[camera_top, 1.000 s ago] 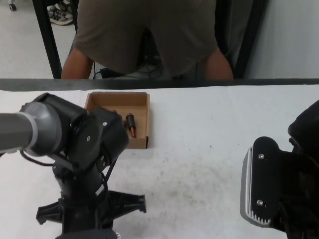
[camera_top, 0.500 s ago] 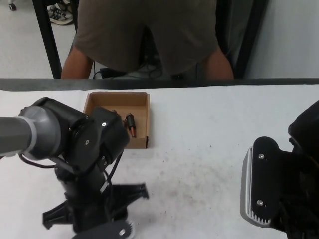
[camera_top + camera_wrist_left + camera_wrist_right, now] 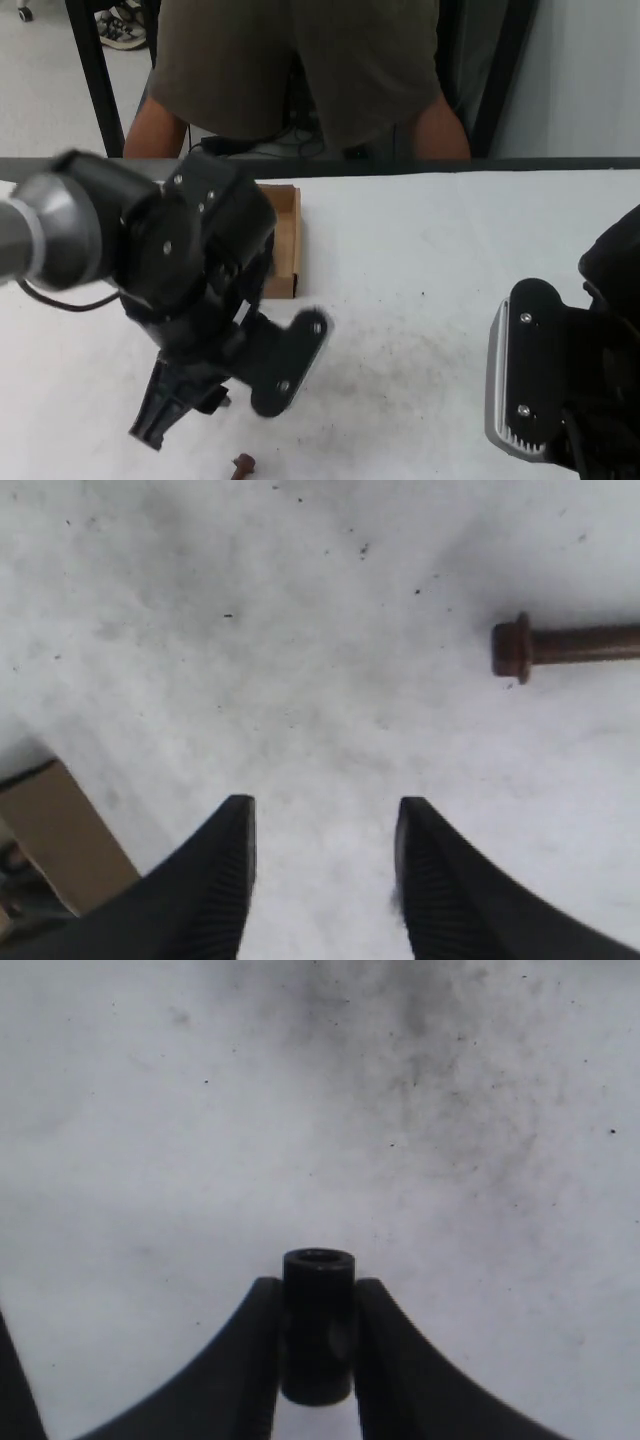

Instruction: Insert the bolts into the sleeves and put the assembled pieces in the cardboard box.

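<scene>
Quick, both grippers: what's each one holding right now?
Left gripper: jaws open, empty.
Right gripper: jaws shut on small black cylindrical sleeve.

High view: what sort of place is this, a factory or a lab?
Probably a robotics lab or workshop: a white bench, a small cardboard box, a loose bolt, and a sleeve held in the right gripper.

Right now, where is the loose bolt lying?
The bolt lies on the bench at the high view's near edge, on the left side beside the left arm. The left wrist view shows it lying apart from the open left gripper.
</scene>
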